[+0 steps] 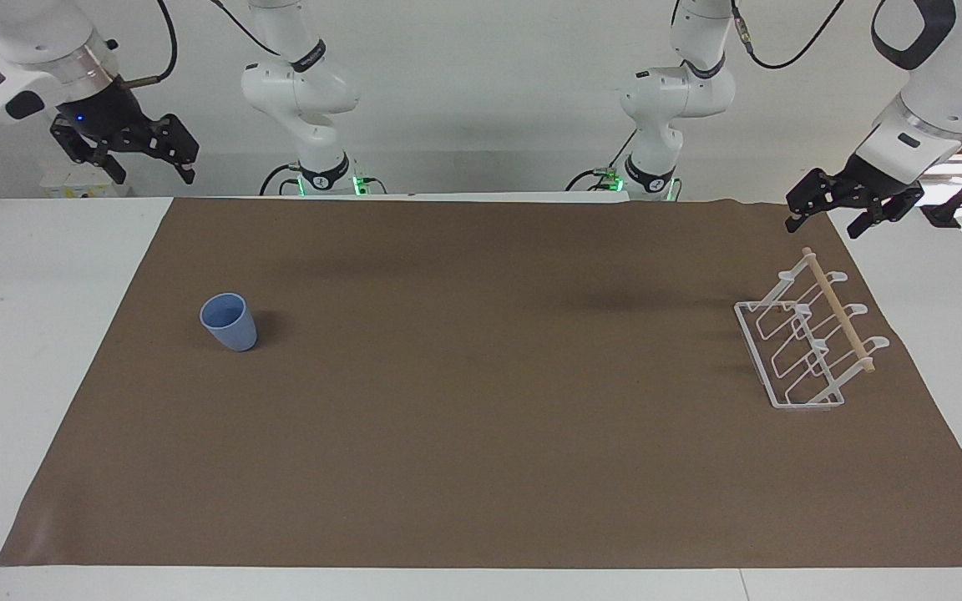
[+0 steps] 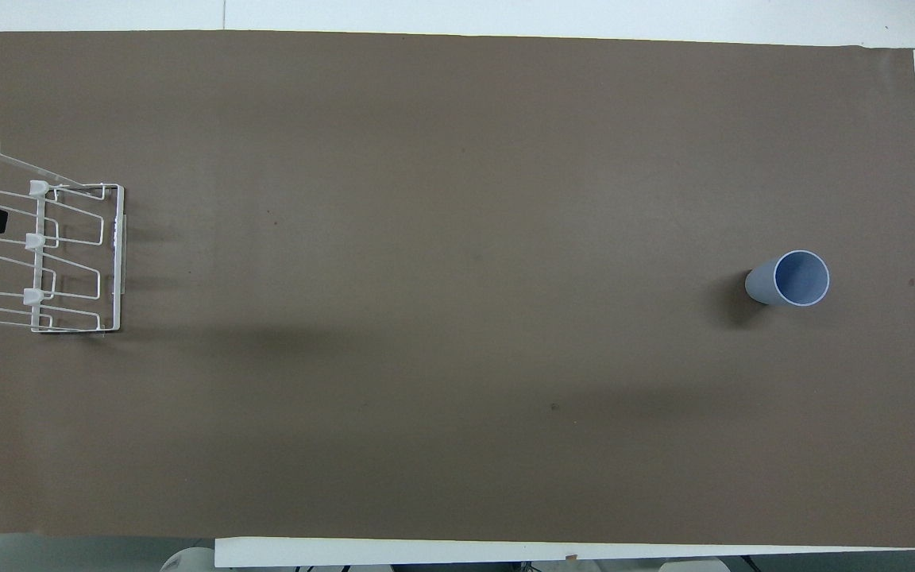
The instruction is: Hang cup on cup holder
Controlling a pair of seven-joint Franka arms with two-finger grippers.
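Spreading wide, the brown mat (image 1: pixel 481 401) carries the cup holder (image 1: pixel 811 342) under the left gripper (image 1: pixel 853 204), fingers parted, empty; the cup (image 1: pixel 229 321) stands upright, below the right gripper (image 1: pixel 126 142), also spread, empty.

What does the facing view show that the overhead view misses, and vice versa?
Only the facing view shows both grippers whole, with the right gripper and the left gripper raised and open at the table's two ends, holding nothing. Only the overhead view looks straight down into the cup and shows the cup holder's rectangular base in plan. Both show the cup upright on the brown mat at the right arm's end and the holder at the left arm's end.
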